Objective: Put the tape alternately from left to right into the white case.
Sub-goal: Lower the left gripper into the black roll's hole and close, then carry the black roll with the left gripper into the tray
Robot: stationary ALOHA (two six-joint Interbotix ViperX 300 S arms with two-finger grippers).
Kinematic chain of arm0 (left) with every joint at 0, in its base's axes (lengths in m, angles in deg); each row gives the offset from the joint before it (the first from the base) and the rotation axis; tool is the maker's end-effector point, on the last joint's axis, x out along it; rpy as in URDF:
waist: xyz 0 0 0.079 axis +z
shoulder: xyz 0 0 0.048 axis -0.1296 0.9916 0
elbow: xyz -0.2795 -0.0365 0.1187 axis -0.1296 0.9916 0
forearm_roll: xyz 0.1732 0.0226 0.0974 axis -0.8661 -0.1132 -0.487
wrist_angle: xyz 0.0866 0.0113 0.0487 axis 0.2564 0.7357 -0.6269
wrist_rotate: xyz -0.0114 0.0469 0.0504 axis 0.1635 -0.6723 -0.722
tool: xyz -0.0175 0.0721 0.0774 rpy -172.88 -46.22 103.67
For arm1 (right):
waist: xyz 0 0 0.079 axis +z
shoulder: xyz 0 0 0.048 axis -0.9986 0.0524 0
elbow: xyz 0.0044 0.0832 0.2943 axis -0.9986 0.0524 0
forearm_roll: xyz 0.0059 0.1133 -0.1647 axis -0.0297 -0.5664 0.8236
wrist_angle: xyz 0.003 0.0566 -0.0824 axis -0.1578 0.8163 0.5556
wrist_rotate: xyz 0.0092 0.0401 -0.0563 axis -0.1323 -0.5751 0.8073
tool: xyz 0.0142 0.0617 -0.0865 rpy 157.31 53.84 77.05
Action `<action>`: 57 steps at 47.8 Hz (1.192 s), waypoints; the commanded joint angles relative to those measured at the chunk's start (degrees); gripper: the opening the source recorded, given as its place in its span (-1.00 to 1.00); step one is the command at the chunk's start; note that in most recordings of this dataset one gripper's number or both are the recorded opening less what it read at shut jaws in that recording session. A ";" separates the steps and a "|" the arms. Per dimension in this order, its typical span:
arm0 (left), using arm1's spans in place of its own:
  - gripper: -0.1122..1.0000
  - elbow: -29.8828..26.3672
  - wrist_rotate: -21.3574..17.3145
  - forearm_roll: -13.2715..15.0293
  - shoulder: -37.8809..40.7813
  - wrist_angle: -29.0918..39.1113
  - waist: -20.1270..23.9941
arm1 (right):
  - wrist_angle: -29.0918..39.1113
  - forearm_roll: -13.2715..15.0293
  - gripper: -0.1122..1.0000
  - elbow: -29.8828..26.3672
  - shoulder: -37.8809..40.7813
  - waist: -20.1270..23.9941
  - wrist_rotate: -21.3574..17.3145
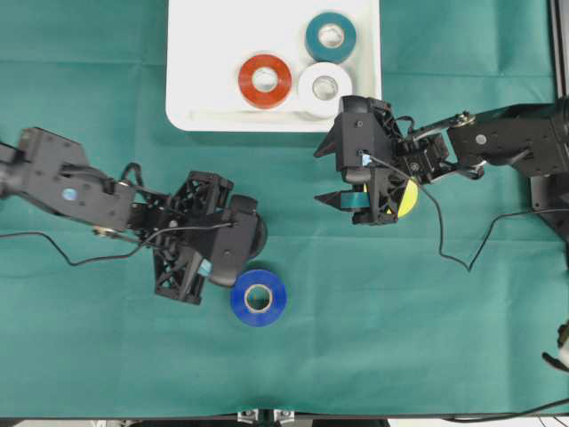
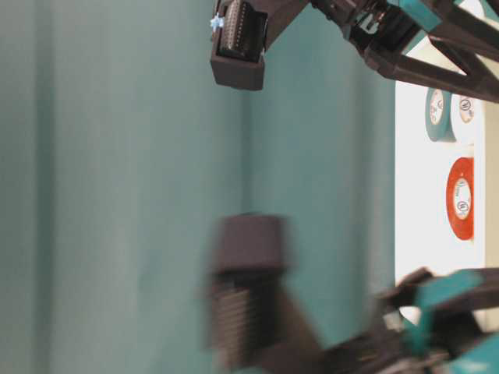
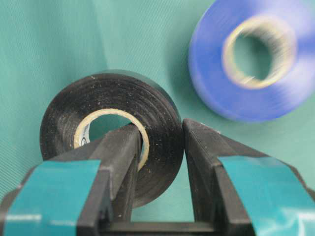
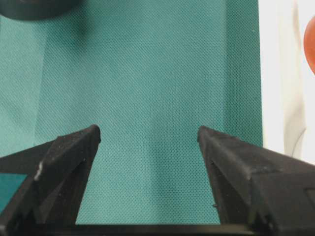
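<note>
- The white case [image 1: 191, 98] lies at the top of the green cloth [image 1: 400, 329] in the overhead view and serves as the landmark here.
- Inside the case are three rolls: the red tape [image 1: 265, 80] near its middle, the white tape [image 1: 324, 88] just right of the red one, and the teal tape [image 1: 331, 36] above the white one.
- The left gripper [image 3: 160, 147] is below the case and to its left; its jaws are clamped on the wall of the black tape [image 3: 106, 101], one finger inside the core, the other outside.
- The blue tape [image 1: 259, 298] lies flat on the cloth, well below the case, just beside the black roll.
- The right gripper [image 4: 147, 135] sits just below the case's right corner, jaws spread wide with only cloth between them.
- The yellow tape [image 1: 407, 197] peeks out from under the right gripper.
</note>
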 commanded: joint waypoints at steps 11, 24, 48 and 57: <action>-0.86 -0.53 -0.09 0.00 -5.36 6.42 -0.70 | -0.18 -0.18 0.73 -0.62 -0.62 0.18 -0.09; -0.86 -0.18 -0.53 -0.18 -5.98 7.21 1.23 | -0.18 -0.18 0.73 -0.62 -0.53 0.18 -0.09; -0.86 -0.35 -0.62 -0.26 -7.38 5.63 17.23 | -0.35 -0.18 0.73 -0.79 -0.62 0.26 -0.09; -0.86 -0.79 -0.70 -0.26 -6.77 1.32 23.12 | -0.44 -0.18 0.73 -0.79 -0.53 0.26 -0.09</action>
